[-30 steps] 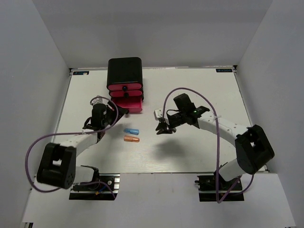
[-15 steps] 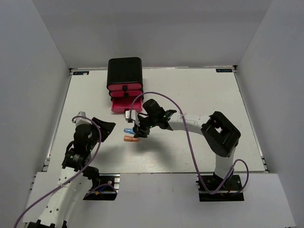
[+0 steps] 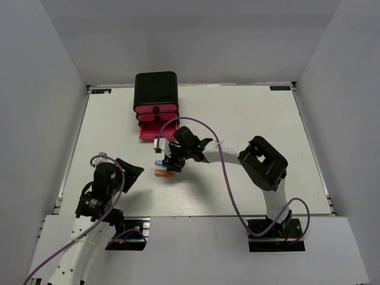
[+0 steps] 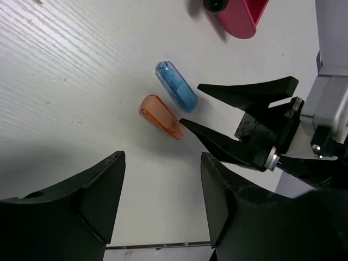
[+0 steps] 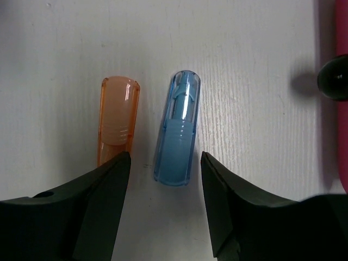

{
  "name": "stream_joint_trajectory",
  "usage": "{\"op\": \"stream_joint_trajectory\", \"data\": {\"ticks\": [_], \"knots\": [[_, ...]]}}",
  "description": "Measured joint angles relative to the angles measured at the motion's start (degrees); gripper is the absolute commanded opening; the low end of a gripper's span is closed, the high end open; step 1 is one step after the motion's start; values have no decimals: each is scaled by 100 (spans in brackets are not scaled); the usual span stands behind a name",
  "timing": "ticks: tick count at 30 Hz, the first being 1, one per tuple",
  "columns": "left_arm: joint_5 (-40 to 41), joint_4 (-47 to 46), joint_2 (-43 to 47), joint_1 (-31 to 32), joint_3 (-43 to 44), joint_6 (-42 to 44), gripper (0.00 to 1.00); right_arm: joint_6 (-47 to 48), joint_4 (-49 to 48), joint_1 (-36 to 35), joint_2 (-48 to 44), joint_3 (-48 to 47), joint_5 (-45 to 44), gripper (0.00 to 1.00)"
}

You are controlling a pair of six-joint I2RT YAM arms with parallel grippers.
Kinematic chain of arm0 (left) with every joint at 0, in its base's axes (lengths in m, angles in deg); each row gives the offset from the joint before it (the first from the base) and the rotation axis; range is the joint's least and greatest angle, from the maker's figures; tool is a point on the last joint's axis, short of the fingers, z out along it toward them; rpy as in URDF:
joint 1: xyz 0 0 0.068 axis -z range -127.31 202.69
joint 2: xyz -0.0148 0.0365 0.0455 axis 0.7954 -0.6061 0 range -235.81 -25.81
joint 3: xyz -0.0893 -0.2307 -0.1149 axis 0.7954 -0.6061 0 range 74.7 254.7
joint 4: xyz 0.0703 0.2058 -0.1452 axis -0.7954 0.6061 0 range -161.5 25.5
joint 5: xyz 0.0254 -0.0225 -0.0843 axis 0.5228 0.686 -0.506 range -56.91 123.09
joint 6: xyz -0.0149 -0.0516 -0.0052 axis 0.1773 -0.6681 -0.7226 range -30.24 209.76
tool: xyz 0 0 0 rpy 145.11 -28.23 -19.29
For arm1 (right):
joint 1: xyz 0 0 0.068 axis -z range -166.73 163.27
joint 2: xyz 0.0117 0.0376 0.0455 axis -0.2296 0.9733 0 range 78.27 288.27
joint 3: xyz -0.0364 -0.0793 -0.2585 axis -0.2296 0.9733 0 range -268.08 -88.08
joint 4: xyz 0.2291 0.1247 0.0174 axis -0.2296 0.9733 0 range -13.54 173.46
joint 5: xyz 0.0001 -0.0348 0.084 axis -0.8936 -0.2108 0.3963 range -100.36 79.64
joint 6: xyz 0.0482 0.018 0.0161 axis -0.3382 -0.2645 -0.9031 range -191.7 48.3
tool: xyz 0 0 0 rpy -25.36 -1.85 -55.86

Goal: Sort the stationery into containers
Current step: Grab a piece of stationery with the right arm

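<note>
A blue pen-like cylinder (image 5: 178, 130) and an orange one (image 5: 117, 119) lie side by side on the white table. My right gripper (image 5: 166, 190) is open and hovers just over them, with the blue one's near end between its fingers and untouched. In the top view they are the blue cylinder (image 3: 158, 162) and the orange cylinder (image 3: 161, 173), under my right gripper (image 3: 168, 165). My left gripper (image 3: 129, 171) is open and empty, left of them. It also shows in the left wrist view (image 4: 163, 201). The pink drawers (image 3: 155, 110) stand behind, with the bottom drawer (image 3: 158, 132) pulled out. The white block is out of view.
The bottom drawer's black knob (image 5: 333, 77) is close behind the blue cylinder. The right arm's fingers (image 4: 239, 117) reach in beside the cylinders in the left wrist view. White walls enclose the table on three sides.
My right arm has swung left from mid-table to over the two cylinders. My left arm has pulled back towards the near left corner. My right gripper has opened, and the left stays open.
</note>
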Motion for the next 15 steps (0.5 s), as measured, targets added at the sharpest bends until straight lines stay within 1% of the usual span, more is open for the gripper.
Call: {"op": "stream_joint_trajectory", "data": {"ticks": [3,6,7,10,11,13,15], "knots": [[-15,76,9,0,0,-13,68,94,4,-7,120,0,-63,60],[-31,120,-24,0,4,-17,68,160,-7,-13,201,-7,-105,53],[-42,118,-57,0,7,-20,68,186,-7,-15,208,-22,-133,45],[-96,109,-151,0,9,-26,68,291,-28,-15,227,-39,-153,33],[-127,105,-186,0,9,-28,68,313,-31,-15,227,-39,-149,20],[-199,61,-297,0,11,-33,68,387,-37,-15,227,-46,-149,0],[-297,-35,-470,0,9,-70,68,411,-35,-9,225,-70,-155,0]]}}
